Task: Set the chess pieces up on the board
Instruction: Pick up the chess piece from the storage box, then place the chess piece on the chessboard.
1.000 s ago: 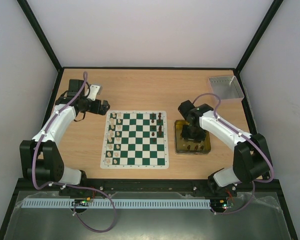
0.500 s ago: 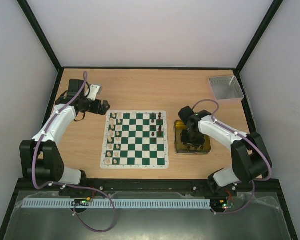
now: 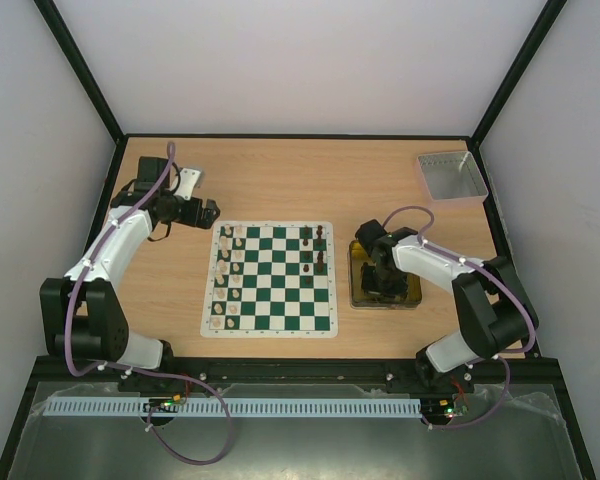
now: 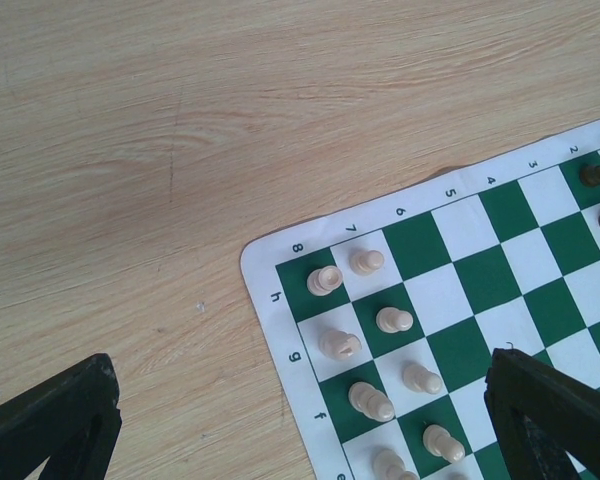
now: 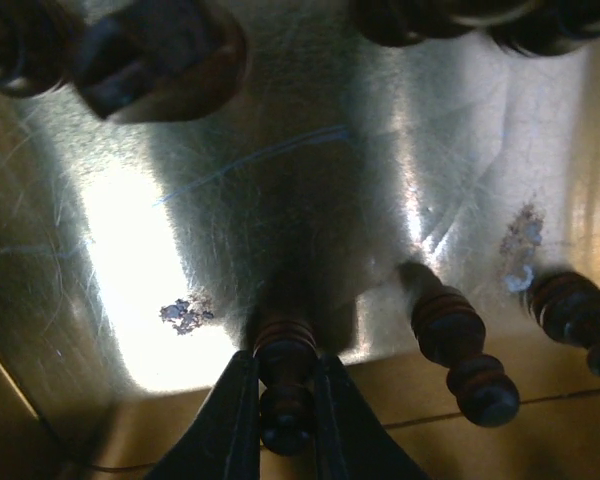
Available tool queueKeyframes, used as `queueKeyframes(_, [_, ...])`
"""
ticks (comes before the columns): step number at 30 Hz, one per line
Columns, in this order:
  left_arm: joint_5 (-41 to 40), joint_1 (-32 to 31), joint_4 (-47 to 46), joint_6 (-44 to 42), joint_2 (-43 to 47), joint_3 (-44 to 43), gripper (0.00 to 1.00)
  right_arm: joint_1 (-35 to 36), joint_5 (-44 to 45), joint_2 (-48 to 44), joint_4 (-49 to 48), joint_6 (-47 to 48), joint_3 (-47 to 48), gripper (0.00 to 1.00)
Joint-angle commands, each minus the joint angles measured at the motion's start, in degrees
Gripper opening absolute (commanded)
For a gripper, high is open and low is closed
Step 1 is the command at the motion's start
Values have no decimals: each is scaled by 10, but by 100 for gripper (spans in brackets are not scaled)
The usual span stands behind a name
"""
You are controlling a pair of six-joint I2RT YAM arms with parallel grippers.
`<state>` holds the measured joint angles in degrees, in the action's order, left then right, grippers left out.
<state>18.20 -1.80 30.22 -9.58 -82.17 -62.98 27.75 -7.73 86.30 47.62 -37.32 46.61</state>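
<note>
1. Pale wood-grain worktop [image 3: 280,170], boxed in by white walls. It carries a flat green-and-white checkered board [image 3: 270,300], a square gold metal tin [image 3: 414,297] just to the board's right, and a grey rectangular tray [image 3: 452,175] in the far right corner.
2. Cream chess pieces [image 3: 228,270]: two rows standing along the board's left edge. Dark brown chess pieces [image 3: 315,250]: a few upright near its far right side, with more left in the tin.
3. Right hand [image 5: 285,365]: down inside the tin, fingers almost together. It pinches one ribbed dark brown chess piece [image 5: 283,340] at the stem under its collar.
4. Left hand [image 3: 208,212]: spread fully wide and holding nothing, above bare wood off the board's far left corner.
5. Handling, as judged: small, light and rigid, with a glossy surface that is likely slippery. The narrow foot tips easily. The waist below the collar is the best hold. A neighbouring dark piece [image 5: 460,350] stands near, so a straight lift is safest.
6. Change: the right arm has folded in and sunk into the tin, and its fingers have closed on the piece. The left arm and the pieces on the board are unchanged.
</note>
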Motion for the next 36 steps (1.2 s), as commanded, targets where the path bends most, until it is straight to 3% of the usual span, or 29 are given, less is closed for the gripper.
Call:
queueKeyframes(1, [2,3,7,-1,-7,-16,99,-3,17,-3,1,-1,3,6])
queueKeyframes(15, [4,3,5,1,-15,-21,99,3,65,-21,88,6,90,3])
queueKeyframes(26, [2,3,9,3,-15,-27,99,169,44,38,127,6,232,4])
queueKeyframes(36, [0,3,9,3,-15,-25,99,240,3,100,73,32,234,4])
